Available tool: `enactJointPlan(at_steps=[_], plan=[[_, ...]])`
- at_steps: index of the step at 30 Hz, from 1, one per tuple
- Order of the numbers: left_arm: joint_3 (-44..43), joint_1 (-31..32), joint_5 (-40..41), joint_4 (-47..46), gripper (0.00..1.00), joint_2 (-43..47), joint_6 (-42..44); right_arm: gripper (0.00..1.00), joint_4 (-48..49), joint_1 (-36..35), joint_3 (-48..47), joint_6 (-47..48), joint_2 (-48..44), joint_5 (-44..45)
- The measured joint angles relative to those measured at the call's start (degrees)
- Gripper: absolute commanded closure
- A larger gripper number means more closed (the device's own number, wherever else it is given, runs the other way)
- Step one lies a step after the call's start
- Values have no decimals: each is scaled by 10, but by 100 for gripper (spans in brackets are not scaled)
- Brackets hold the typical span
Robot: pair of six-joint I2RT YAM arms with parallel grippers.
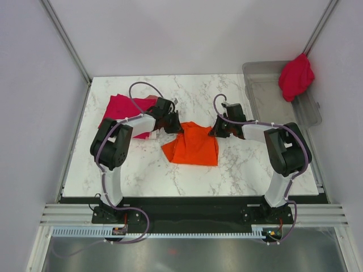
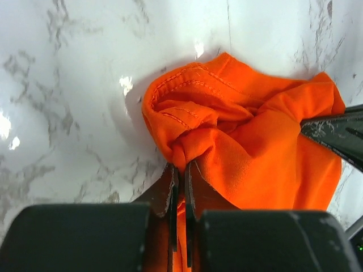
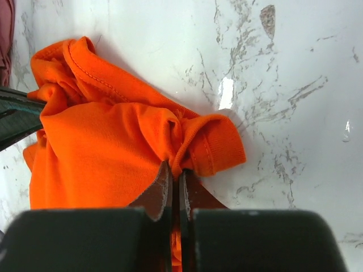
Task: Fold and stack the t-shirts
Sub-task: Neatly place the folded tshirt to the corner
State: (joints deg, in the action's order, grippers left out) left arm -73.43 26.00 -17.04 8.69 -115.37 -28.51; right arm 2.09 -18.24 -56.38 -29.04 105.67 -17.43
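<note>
Orange t-shirt (image 1: pixel 191 148) bunched on your table (image 1: pixel 244 170), left fingers (image 2: pixel 169 195) pinching its 10 o'clock edge, right fingers (image 3: pixel 163 190) pinching 2 o'clock.

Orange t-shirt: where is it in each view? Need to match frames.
Top external: orange t-shirt lies bunched mid-table, between the two arms.
Left wrist: it fills centre-right, with a bunched edge pinched in the left tool.
Right wrist: it fills centre-left, with an edge pinched in the right tool.
Shared landmark: white marble tabletop under the shirt in all three.

Table (image 1: pixel 238 164): orange t-shirt (image 1: pixel 193 146), seemingly several crimson t-shirts (image 1: pixel 120 109)
</note>
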Motion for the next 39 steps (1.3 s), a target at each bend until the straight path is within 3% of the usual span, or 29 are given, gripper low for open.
enactJointPlan(at_steps=[7, 14, 19, 22, 29, 33, 39], plan=[[62, -8, 2, 20, 98, 100, 0, 100, -37, -31, 0, 8, -57, 10], [83, -33, 70, 132, 98, 296, 7, 100, -72, -132, -33, 11, -189, 29], [79, -106, 119, 237, 98, 456, 13, 100, -75, -213, -104, -16, -211, 43], [36, -158, 144, 312, 98, 502, 20, 100, -79, -258, -167, -31, -191, 56], [-102, -272, 180, 420, 98, 474, 51, 100, -79, -309, -343, -53, -68, 71], [-178, -324, 189, 438, 98, 381, 55, 100, -78, -312, -434, -69, 23, 89], [-262, -347, 201, 456, 98, 213, 62, 100, -81, -312, -539, -94, 145, 118]])
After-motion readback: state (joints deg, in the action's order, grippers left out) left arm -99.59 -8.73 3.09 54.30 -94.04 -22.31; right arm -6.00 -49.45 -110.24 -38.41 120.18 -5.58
